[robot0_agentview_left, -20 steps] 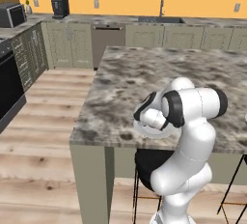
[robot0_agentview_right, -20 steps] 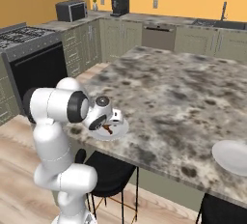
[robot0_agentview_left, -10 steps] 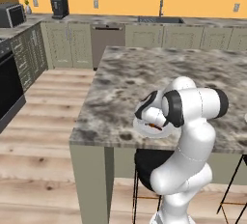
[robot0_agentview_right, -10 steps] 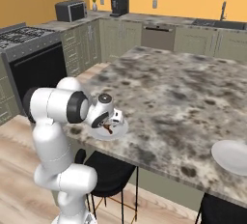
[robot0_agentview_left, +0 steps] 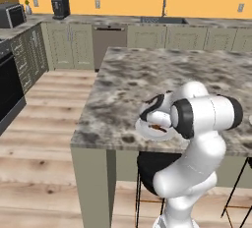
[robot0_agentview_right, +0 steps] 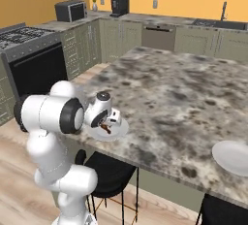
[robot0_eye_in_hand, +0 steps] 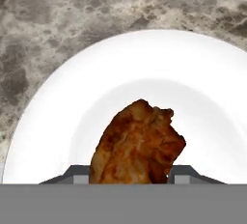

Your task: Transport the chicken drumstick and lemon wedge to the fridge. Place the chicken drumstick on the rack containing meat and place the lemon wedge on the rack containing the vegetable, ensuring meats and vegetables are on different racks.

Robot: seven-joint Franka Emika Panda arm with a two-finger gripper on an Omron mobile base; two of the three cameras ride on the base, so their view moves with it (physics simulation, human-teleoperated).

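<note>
We saw the chicken drumstick [robot0_eye_in_hand: 138,146] lying on a white plate [robot0_eye_in_hand: 62,102] near the near edge of the marbled island counter [robot0_agentview_left: 147,74], with the gripper [robot0_agentview_right: 107,123] lowered right over it. In the hand view the brown meat rose between the two finger tips [robot0_eye_in_hand: 73,173], but we could not tell whether the jaws had clamped it or stood free. Farther right sat a second white plate [robot0_agentview_right: 232,157].

No lettering, label, brand, number or sign can be read anywhere in these views, neither on the appliances nor on the cabinets.
</note>
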